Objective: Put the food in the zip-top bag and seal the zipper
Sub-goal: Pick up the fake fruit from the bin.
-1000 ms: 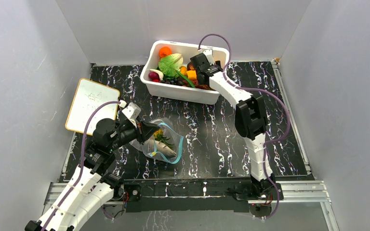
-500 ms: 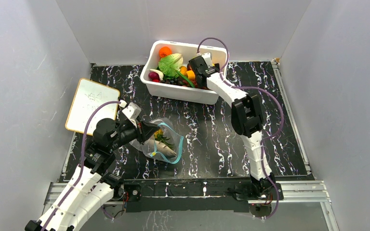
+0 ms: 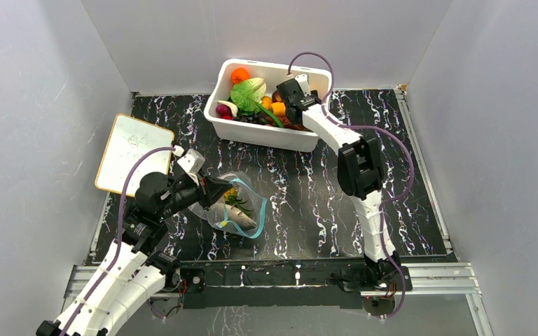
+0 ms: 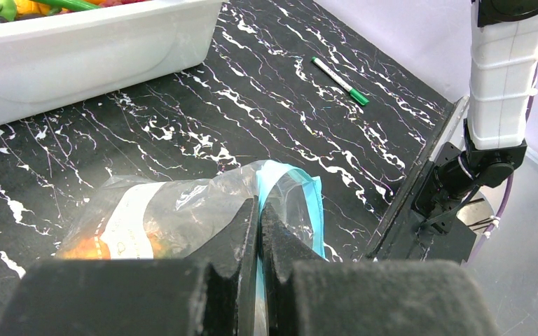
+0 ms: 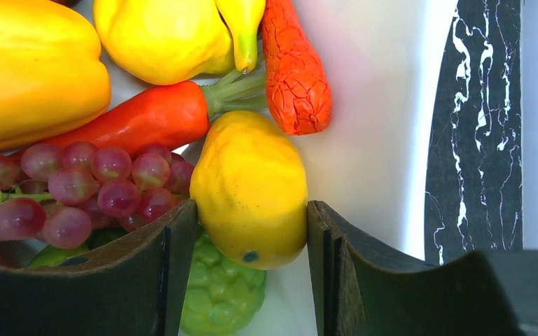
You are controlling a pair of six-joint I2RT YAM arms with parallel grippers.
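One zip-top bag point(image 4: 175, 204) tight in the left end effector point(image 4: 259, 207), one yellow fruit point(image 5: 249, 175) snug in the right end effector point(image 5: 251, 208)

One white tub point(image 3: 259, 134), one zip-top bag point(image 4: 175, 206), one whiteboard point(image 3: 132, 152), one green marker pen point(image 4: 340, 80).

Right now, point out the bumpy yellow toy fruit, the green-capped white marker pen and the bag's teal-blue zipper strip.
bumpy yellow toy fruit point(image 5: 252, 185): right wrist view, its middle.
green-capped white marker pen point(image 4: 333, 74): left wrist view, white barrel.
teal-blue zipper strip point(image 4: 313, 210): left wrist view, right-hand bend.
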